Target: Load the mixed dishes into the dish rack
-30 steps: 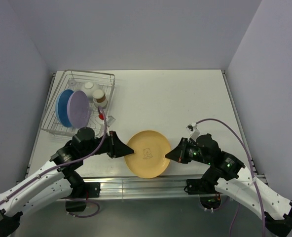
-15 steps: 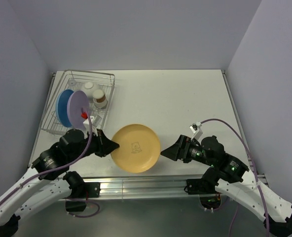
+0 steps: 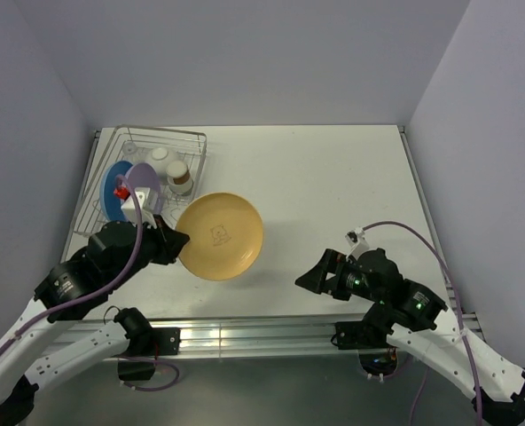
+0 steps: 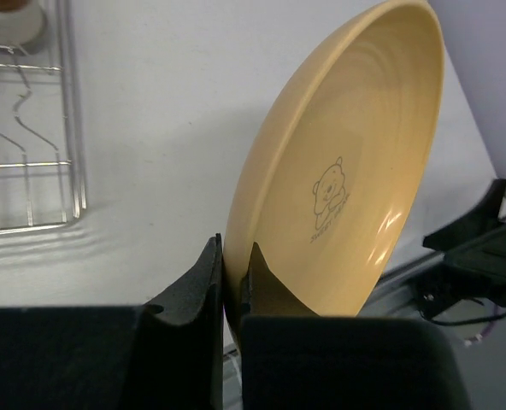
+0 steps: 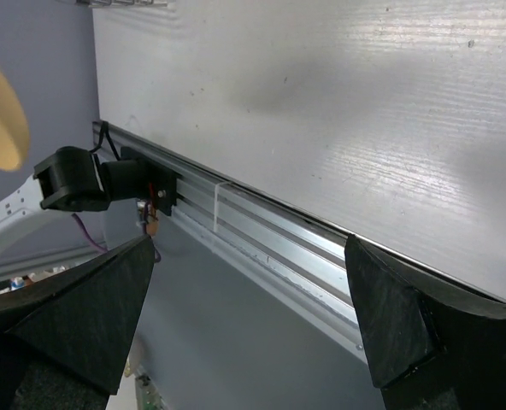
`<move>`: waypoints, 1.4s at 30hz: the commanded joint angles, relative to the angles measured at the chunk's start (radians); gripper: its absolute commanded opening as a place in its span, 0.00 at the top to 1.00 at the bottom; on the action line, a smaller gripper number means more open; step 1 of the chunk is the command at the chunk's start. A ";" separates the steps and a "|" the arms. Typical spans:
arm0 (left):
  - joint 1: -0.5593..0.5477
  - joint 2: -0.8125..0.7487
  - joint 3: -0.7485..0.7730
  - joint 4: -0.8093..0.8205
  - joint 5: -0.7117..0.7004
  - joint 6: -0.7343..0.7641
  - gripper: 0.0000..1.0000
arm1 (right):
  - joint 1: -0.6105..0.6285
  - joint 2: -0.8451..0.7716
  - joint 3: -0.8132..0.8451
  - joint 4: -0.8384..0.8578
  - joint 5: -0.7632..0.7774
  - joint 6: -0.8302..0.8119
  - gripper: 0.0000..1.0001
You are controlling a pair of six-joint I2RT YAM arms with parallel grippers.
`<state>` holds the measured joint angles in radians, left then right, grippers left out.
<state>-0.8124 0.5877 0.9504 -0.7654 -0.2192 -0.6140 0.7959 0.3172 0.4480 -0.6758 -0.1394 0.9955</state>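
1. Now carried by one arm only: yellow plate (image 3: 220,236) pinched at its rim in the left jaws, clenched on both faces of the edge.
2. Let go on the other side, with the right jaws spread wide, grasping nothing, drawn back low over the near edge, right of centre.
3. Moved within the last second from the middle of the near edge, where both arms met it. Lifted clear of the surface (image 3: 333,177), swung left and farther in, and now just beside the near right corner of the dish rack (image 3: 165,131), itself in the far left corner.
4. Reads as a finished handover, with the last plate on its way in. Already standing on edge in the rack: blue plate (image 3: 110,177) and purple plate (image 3: 144,176), with a cup (image 3: 179,174) and a white bowl (image 3: 160,154) beyond them.
5. Tilted, neither flat nor yet upright: hollow face with the bear print turned up and toward the near edge.
6. Longest from the pinched rim outward toward the right edge, roughly parallel to the near edge; seen at a slant from the left wrist.
7. Probably still needs turning onto its edge, in line with the two standing plates, before going down between the prongs.
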 commanded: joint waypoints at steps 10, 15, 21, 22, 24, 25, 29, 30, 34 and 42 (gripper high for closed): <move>0.001 0.202 0.168 0.043 -0.331 0.167 1.00 | -0.004 -0.036 0.000 -0.044 0.031 0.019 0.00; 0.040 0.288 0.249 0.051 -0.466 0.270 1.00 | -0.003 -0.046 0.004 -0.065 0.032 0.025 0.00; 0.278 0.369 0.295 0.078 -0.416 0.393 1.00 | -0.003 -0.072 -0.003 -0.064 0.027 0.035 0.01; 0.306 0.376 0.291 0.086 -0.410 0.420 1.00 | -0.003 -0.070 -0.003 -0.065 0.027 0.035 0.01; 0.370 0.383 0.280 0.103 -0.405 0.445 1.00 | -0.003 -0.070 -0.005 -0.070 0.024 0.035 0.01; 0.386 0.383 0.274 0.110 -0.402 0.453 1.00 | -0.003 -0.073 -0.006 -0.071 0.024 0.035 0.01; 0.426 0.389 0.255 0.135 -0.448 0.479 1.00 | -0.003 -0.086 -0.011 -0.076 0.026 0.043 0.01; 0.441 0.397 0.254 0.135 -0.457 0.485 1.00 | -0.003 -0.087 -0.012 -0.073 0.024 0.045 0.01; 0.467 0.417 0.245 0.141 -0.497 0.482 1.00 | -0.003 -0.087 -0.022 -0.064 0.018 0.052 0.01; 0.476 0.425 0.205 0.158 -0.592 0.476 1.00 | -0.004 -0.104 -0.031 -0.061 0.015 0.066 0.01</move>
<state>-0.3416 1.0203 1.1637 -0.6743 -0.7441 -0.1474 0.7959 0.2329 0.4183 -0.7494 -0.1329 1.0508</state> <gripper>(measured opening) 0.091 0.993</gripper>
